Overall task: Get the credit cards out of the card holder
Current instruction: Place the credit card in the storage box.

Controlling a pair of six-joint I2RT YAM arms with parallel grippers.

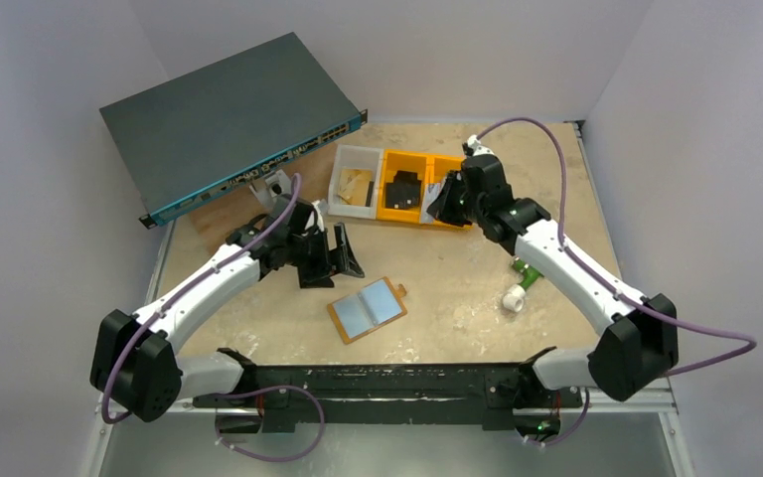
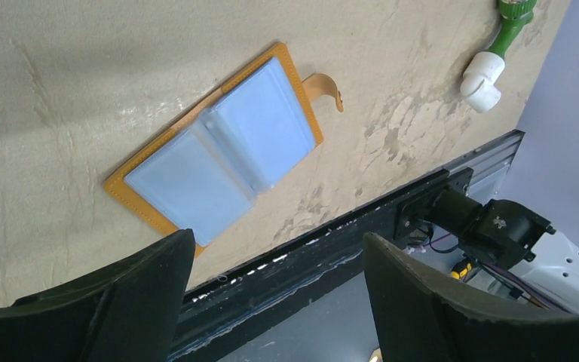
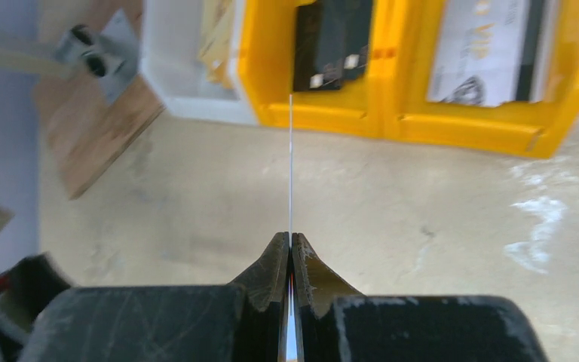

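Observation:
The tan-orange card holder (image 1: 368, 309) lies open on the table, pale blue-grey inside up, snap tab at its far right; it also shows in the left wrist view (image 2: 219, 147). No card shows in its pockets. My left gripper (image 1: 338, 260) is open and empty, hovering just left of and behind the holder; in its wrist view (image 2: 275, 260) the jaws stand wide apart. My right gripper (image 1: 449, 199) is shut on a credit card (image 3: 290, 166), seen edge-on as a thin white line, held above the table near the orange bins.
A white bin (image 1: 355, 182) and two orange bins (image 1: 403, 187) with cards stand at the back; they show in the right wrist view (image 3: 392, 113). A network switch (image 1: 228, 124) sits back left on a wooden board. A green-and-white pipe fitting (image 1: 522, 286) lies right.

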